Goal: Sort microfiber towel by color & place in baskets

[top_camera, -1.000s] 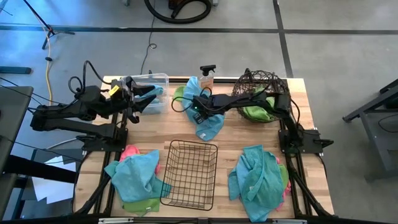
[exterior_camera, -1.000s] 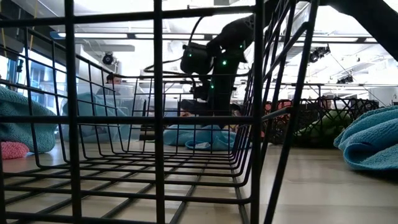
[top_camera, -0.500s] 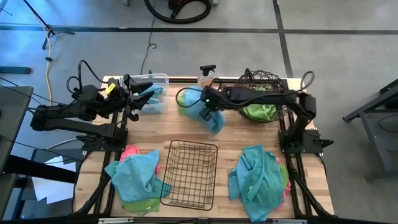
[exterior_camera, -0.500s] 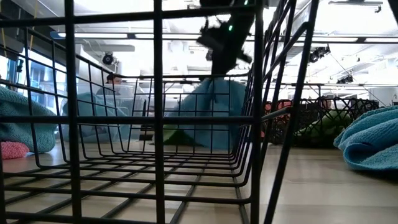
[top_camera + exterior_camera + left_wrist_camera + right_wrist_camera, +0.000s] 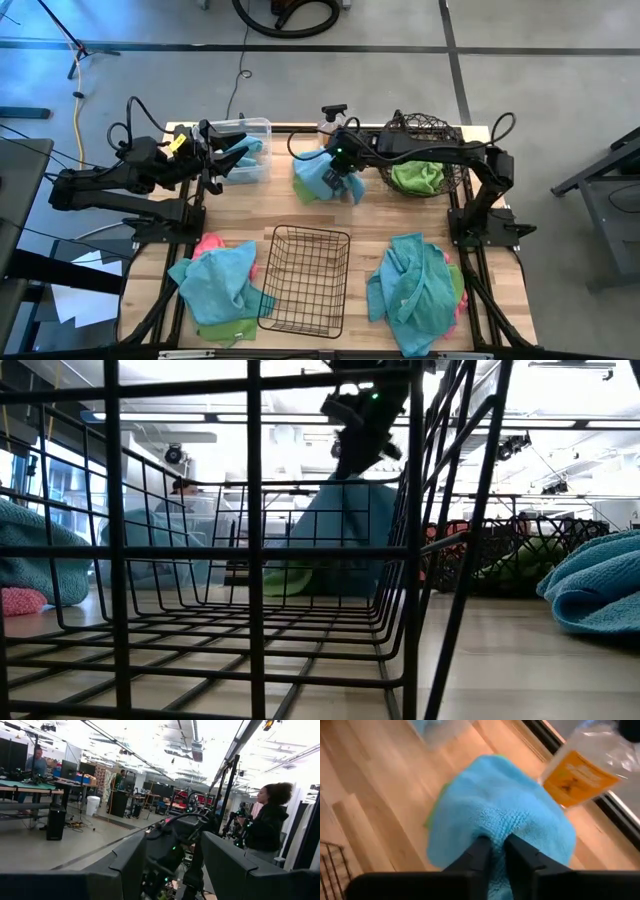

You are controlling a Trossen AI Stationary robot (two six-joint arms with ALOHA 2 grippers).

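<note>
Desk (image 5: 370, 225) mostly bare at centre. Right pincer (image 5: 497, 851) pinches a teal towel (image 5: 320, 178) lifted above the desk, cloth hanging below it, a green edge half hidden beneath. Orange spray bottle (image 5: 582, 770) just beyond, cut off. Left pincer (image 5: 222, 160) spread, beside the clear bin (image 5: 245, 128).

Right gripper (image 5: 498, 851) pinched closed mid-air; left gripper (image 5: 172, 865) parted.

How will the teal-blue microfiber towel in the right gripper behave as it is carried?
Probably floppy: the teal-blue microfiber towel hangs in folds from the right gripper, pinched at one bunched spot. Likely light, and its fuzzy pile should resist slipping. Its trailing end may drag across the wooden table.
</note>
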